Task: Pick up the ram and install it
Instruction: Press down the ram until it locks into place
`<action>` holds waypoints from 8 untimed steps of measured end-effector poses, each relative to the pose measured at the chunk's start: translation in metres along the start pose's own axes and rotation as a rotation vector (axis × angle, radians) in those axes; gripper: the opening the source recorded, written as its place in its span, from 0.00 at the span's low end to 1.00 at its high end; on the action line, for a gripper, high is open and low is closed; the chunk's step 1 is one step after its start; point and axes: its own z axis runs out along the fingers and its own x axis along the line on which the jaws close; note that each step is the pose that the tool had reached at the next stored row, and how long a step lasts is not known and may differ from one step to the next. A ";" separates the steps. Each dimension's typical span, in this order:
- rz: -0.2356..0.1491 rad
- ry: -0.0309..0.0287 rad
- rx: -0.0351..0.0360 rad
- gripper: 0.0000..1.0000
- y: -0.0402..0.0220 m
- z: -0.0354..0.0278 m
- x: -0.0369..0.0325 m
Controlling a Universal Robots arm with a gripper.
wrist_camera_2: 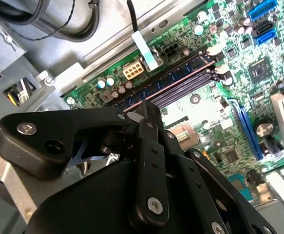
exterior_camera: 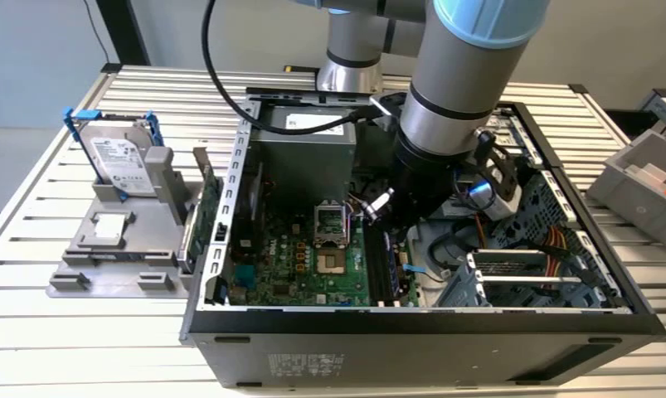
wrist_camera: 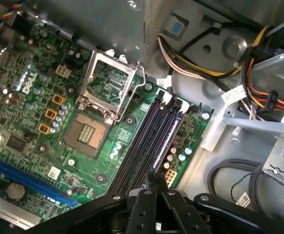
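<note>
Found the long, thin blue circuit-board stick standing on edge in the row of dark memory slots beside the silver metal-framed processor socket, in the slot farthest from that socket. Traced it in the second wrist view as a blue strip along the same slots. Looked seated or nearly so; could not confirm that the end clips had locked.

Saw the black linkage hand low over the stick, fingers drawn together with hardly a gap between them. Could not tell whether they pinched the board's top edge or merely sat closed above it.

Judged the stick light, stiff and thin, yet fragile: chips and contacts easily harmed, and the board liable to crack if bent or pushed in askew. Judged the bare long top edge the place to take hold, with pressure kept straight down into the slot. Noted the green motherboard around the socket as equally delicate.
</note>
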 end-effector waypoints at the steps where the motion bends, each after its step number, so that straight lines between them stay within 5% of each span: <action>1: -0.014 0.0000 0.0000 0.00 0.0000 0.0001 -0.0001; 8: -0.108 0.0011 0.0006 0.00 0.0000 0.0000 0.0000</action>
